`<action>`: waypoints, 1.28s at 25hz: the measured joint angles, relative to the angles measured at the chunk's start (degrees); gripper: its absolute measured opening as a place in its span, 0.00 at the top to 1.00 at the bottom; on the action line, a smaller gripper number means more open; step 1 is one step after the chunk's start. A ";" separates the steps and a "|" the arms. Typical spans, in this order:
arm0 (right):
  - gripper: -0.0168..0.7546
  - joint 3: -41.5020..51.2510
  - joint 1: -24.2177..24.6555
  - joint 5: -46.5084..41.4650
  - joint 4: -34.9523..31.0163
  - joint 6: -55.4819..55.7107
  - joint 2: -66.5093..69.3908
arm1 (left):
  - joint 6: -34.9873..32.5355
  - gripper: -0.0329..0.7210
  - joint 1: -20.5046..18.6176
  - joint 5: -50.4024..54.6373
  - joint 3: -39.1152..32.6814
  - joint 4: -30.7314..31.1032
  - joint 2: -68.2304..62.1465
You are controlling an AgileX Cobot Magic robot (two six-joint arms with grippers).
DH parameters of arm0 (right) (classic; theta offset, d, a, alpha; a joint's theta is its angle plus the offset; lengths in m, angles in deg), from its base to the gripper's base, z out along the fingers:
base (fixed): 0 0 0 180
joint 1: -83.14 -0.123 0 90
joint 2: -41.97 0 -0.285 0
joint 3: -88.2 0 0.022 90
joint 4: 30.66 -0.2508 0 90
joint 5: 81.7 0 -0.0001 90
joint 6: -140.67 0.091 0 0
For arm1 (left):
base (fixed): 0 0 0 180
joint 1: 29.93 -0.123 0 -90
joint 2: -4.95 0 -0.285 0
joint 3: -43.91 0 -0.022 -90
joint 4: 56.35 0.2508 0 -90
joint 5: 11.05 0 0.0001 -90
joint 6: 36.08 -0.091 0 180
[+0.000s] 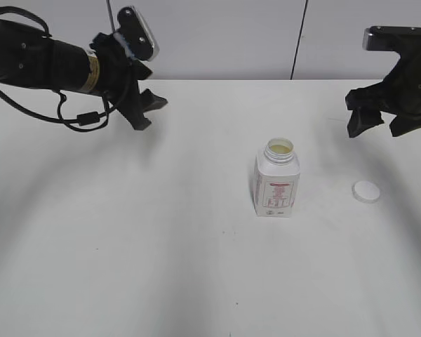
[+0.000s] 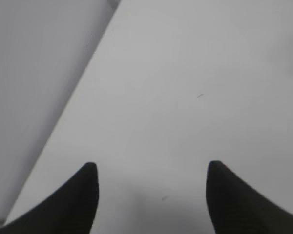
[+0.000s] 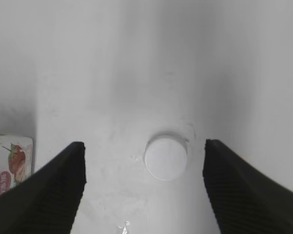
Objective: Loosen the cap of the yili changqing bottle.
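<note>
The yili changqing bottle (image 1: 276, 178) stands upright near the middle of the white table, its wide neck uncovered. A corner of its label shows at the left edge of the right wrist view (image 3: 9, 163). The white cap (image 1: 365, 191) lies flat on the table to the bottle's right, apart from it. My right gripper (image 1: 375, 119) hangs open above and behind the cap, which lies on the table below the gap between the fingers (image 3: 166, 157). My left gripper (image 1: 146, 112) is raised at the far left, open over bare table (image 2: 151, 168), holding nothing.
The white table (image 1: 126, 246) spreads wide in front and to the left of the bottle. A grey wall (image 1: 217, 35) runs behind the table's back edge. The left arm's cable (image 1: 77, 119) loops beneath it.
</note>
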 joint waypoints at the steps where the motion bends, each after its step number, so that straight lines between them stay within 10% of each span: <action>1: 0.22 -0.59 0.00 -0.02 0.00 0.00 -0.19 | 0.00 0.38 -0.04 4.93 0.00 -1.40 0.29; 10: 0.22 -7.08 0.00 -2.86 3.26 -0.14 -0.87 | -2.24 0.39 -0.11 39.24 -0.04 -30.02 1.50; 23: 0.22 -18.81 0.00 -10.30 7.21 -0.31 -0.87 | -43.69 0.39 -1.79 60.91 3.09 -76.67 8.17; 32: 0.22 -24.69 0.00 -21.71 13.00 -0.86 -0.87 | -47.93 0.39 -6.75 81.35 14.39 -82.35 8.33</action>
